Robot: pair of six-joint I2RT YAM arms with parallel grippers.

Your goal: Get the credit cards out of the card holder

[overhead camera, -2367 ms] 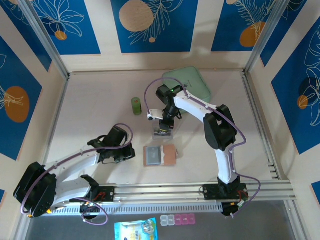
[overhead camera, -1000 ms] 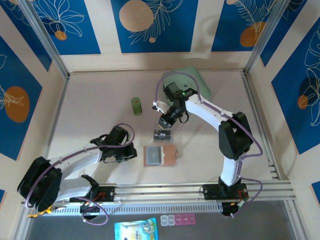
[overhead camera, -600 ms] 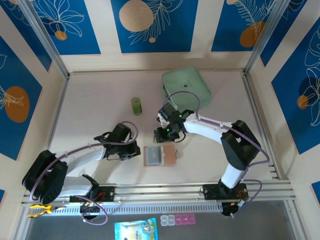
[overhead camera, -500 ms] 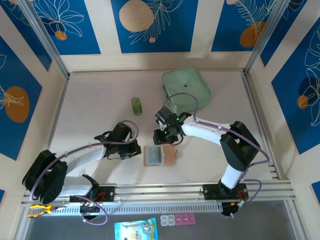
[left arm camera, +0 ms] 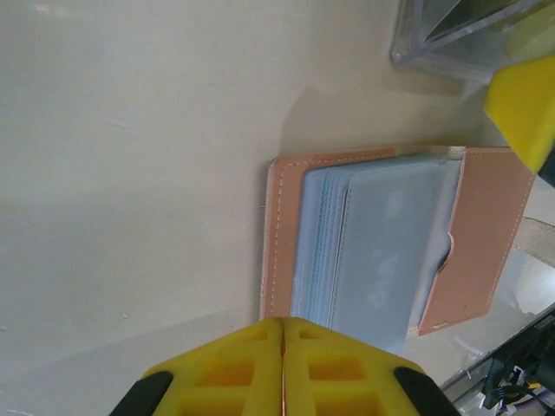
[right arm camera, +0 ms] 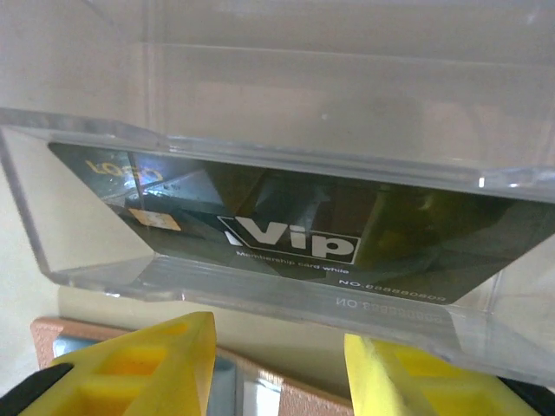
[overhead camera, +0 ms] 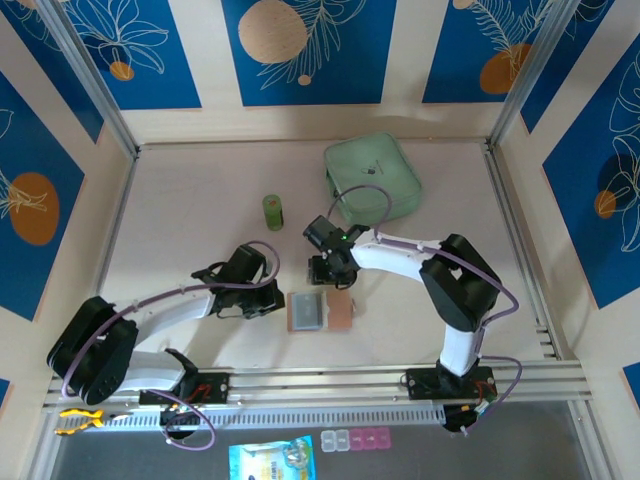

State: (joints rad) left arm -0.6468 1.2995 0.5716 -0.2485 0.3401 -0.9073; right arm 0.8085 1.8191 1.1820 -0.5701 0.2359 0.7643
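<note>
The left gripper (left arm camera: 283, 336) has its yellow fingers pressed flat together with nothing between them, the tips hovering over bare table (left arm camera: 130, 173) just short of the card holder (left arm camera: 395, 243). From above, this gripper (overhead camera: 266, 299) sits just left of the holder, close to its edge, but whether it touches cannot be told. The card holder (overhead camera: 320, 312) lies open and flat on the table: a pinkish-tan cover with white stitching, a stack of layered grey-blue pockets on one half and a tan flap over the other. Whether cards remain in those pockets cannot be made out. The right gripper (right arm camera: 277, 368) has its two yellow fingers spread apart and grips nothing; it points at a clear plastic box (right arm camera: 260, 173) that stands just beyond the far edge of the holder. Inside the box lies one of the credit cards (right arm camera: 286, 234), dark, with a white "Vip" mark, a gold chip and a printed number, tilted against the box floor. In the overhead view the right gripper (overhead camera: 328, 270) hangs over that box, immediately behind the holder. Farther back on the table stand a small green cylinder (overhead camera: 273, 211) to the left and a mint-green zip case (overhead camera: 372, 178) near the back wall, both well apart from the holder.
</note>
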